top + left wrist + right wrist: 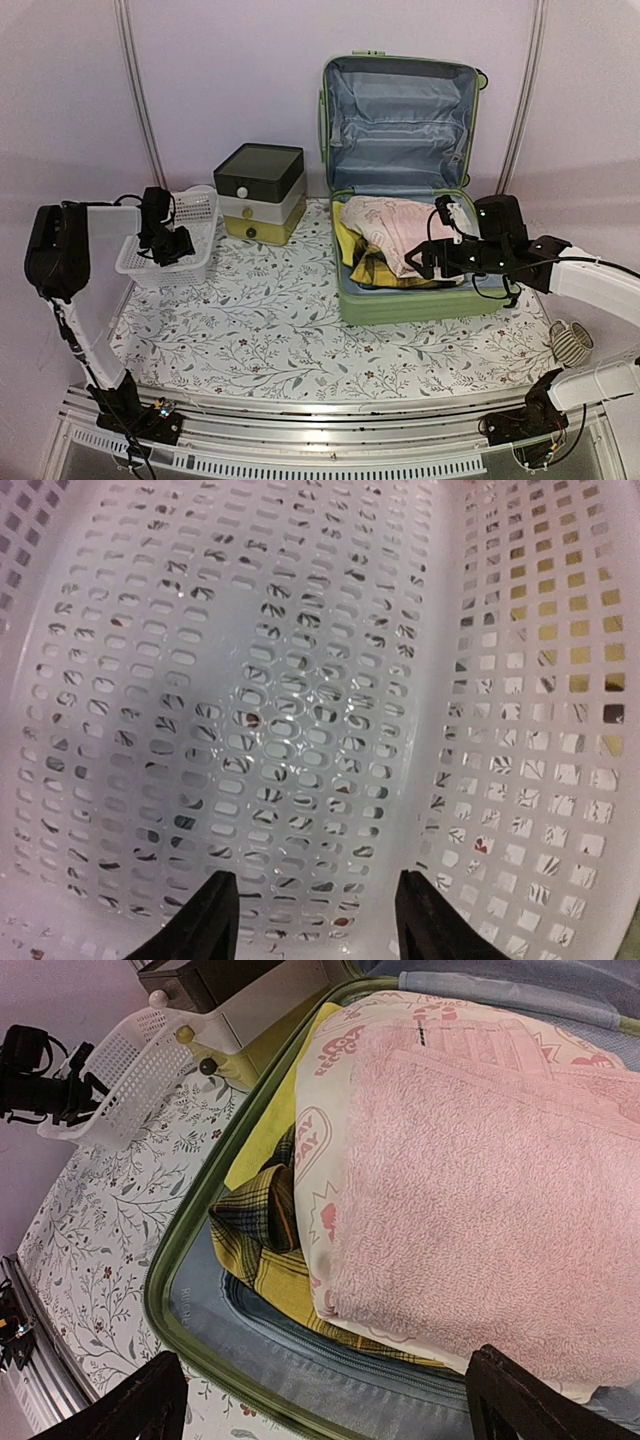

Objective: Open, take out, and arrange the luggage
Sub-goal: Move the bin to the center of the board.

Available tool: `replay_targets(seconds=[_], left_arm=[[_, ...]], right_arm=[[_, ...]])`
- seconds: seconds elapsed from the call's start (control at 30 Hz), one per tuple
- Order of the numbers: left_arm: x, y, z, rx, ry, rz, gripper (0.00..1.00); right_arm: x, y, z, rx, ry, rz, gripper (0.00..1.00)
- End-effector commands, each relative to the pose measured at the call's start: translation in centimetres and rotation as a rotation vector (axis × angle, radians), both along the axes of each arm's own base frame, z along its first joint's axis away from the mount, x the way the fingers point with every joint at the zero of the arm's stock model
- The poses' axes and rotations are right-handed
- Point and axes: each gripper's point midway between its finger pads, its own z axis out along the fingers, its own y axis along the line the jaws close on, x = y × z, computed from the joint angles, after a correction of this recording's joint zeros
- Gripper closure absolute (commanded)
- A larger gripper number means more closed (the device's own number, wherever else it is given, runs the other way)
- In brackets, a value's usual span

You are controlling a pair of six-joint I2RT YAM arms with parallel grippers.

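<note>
— Where's the suitcase?
— Just right of the table's centre, lying flat. Its lid is open and stands upright against the back wall, blue lining showing.
— What's in it?
— A pink towel on top, a white printed cloth under it, and a yellow plaid cloth at the left side.
— Your right gripper?
— I have it over the suitcase's near right part, above the towel. The jaws are spread wide with nothing in them.
— Left gripper?
— It's inside the white basket at far left. In the wrist view both fingers show with a clear gap, partly open, holding nothing, only the basket floor below.
— Anything else?
— A drawer box, dark top, between the basket and the suitcase.
</note>
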Motion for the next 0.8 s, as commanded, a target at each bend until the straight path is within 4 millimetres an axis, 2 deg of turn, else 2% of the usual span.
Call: replay_targets(seconds=[0.0, 0.1, 0.2, 0.37, 0.6, 0.77], left_arm=[[-1.5, -0.8, -0.3, -0.086, 0.025, 0.056, 0.46], [-3.2, -0.8, -0.8, -0.090, 0.046, 0.100, 0.49], [-5.2, -1.3, -1.2, -0.077, 0.082, 0.132, 0.56], [-9.5, -2.8, -1.1, -0.011, 0.152, 0.173, 0.67], [-15.4, -9.2, -0.3, -0.129, 0.118, 0.063, 0.64], [-19.0, -15.5, -0.4, -0.223, 0.124, -0.108, 0.58]], right_arm=[[-0.2, -0.1, 0.4, 0.019, -0.011, 0.006, 0.01], [-0.2, 0.0, 0.5, 0.021, -0.009, 0.007, 0.01], [-0.3, 0.0, 0.8, 0.028, -0.014, 0.008, 0.01], [-0.7, -0.1, 0.8, 0.037, -0.010, 0.009, 0.01], [-0.9, -0.3, 1.0, 0.046, -0.013, 0.006, 0.01], [-1.1, 0.0, 1.4, 0.069, -0.011, 0.018, 0.01]])
